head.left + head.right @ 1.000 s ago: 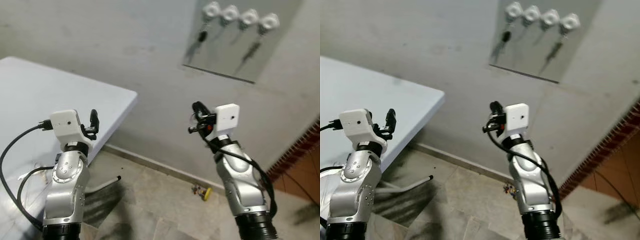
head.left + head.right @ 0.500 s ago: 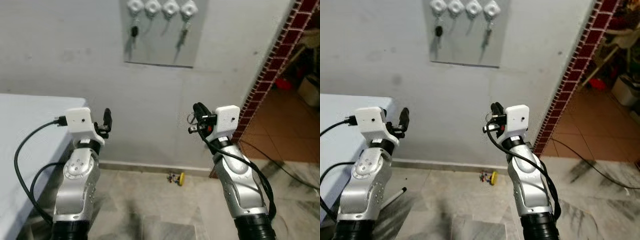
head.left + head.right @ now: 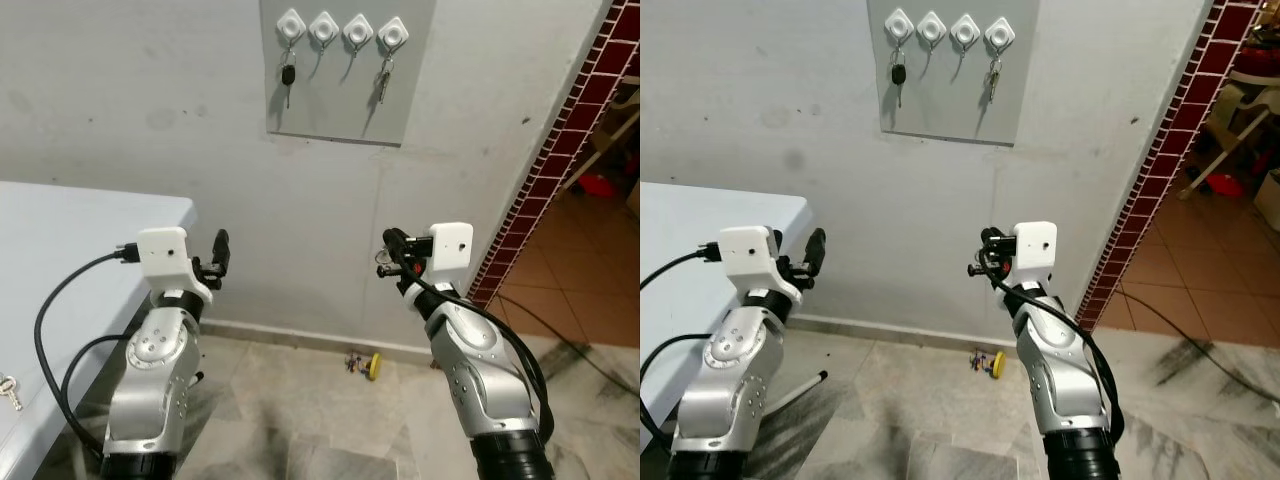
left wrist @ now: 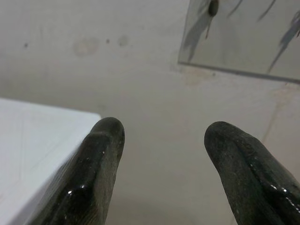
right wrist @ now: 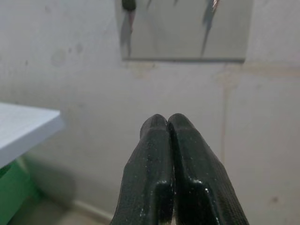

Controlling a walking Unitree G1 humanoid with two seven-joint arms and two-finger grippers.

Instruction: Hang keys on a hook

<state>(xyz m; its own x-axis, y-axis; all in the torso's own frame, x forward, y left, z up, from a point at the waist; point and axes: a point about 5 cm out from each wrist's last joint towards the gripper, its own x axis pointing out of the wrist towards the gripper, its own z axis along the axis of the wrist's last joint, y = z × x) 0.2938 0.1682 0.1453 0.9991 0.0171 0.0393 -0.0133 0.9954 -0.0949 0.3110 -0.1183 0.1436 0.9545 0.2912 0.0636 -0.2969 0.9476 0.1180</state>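
A grey hook board [image 3: 348, 70] with several white hooks hangs on the wall ahead, above both arms. A black-headed key [image 3: 288, 78] hangs from the leftmost hook and a silver key [image 3: 382, 85] from the rightmost; the two middle hooks [image 3: 340, 30] are bare. My right gripper [image 3: 390, 245] is raised well below the board, its fingers [image 5: 159, 154] pressed shut, with a thin metal key ring [image 3: 985, 262] showing at them. My left gripper [image 4: 161, 131] is open and holds nothing, raised beside the table corner.
A white table [image 3: 70, 240] stands at my left with a loose key [image 3: 8, 390] near its front. A small yellow object [image 3: 370, 365] lies on the tiled floor by the wall. A brick pillar [image 3: 560, 140] and doorway stand to the right.
The camera has turned and levelled, so the hook board now sits upright ahead. Both arms keep much the same raised pose; the right gripper stays shut.
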